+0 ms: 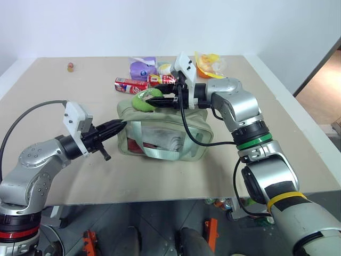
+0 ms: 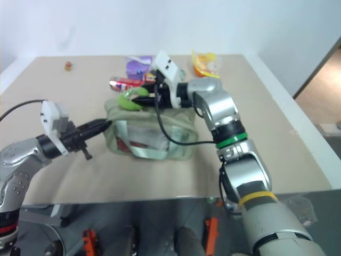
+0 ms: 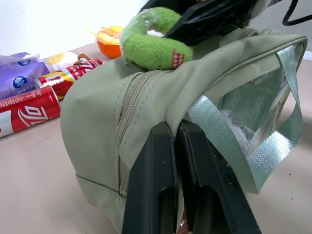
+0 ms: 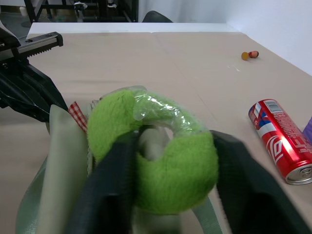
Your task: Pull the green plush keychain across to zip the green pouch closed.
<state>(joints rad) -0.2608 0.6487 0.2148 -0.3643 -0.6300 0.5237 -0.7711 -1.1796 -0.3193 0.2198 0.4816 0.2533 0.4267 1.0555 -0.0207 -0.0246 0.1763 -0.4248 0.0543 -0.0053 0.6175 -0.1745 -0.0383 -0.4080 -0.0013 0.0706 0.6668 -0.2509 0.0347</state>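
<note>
The green pouch [image 1: 165, 136] stands in the middle of the table, its clear window panel facing me. The green plush keychain [image 1: 143, 101] sits on top at the pouch's left end. My right gripper [image 1: 157, 100] reaches in from the right and is open around the keychain [image 4: 161, 156], with one black finger [image 4: 109, 180] on each side of it. My left gripper [image 1: 120, 126] is shut on the fabric of the pouch's left end [image 3: 97, 107], just below the keychain [image 3: 151, 41]. The zipper runs down that end beside the left fingers [image 3: 151, 185].
Behind the pouch lie red soda cans [image 1: 130, 84], a purple packet [image 1: 143, 68] and an orange-yellow toy [image 1: 208, 65]. A small object [image 1: 70, 66] sits at the far left. The table's right edge [image 1: 298, 106] drops to the floor.
</note>
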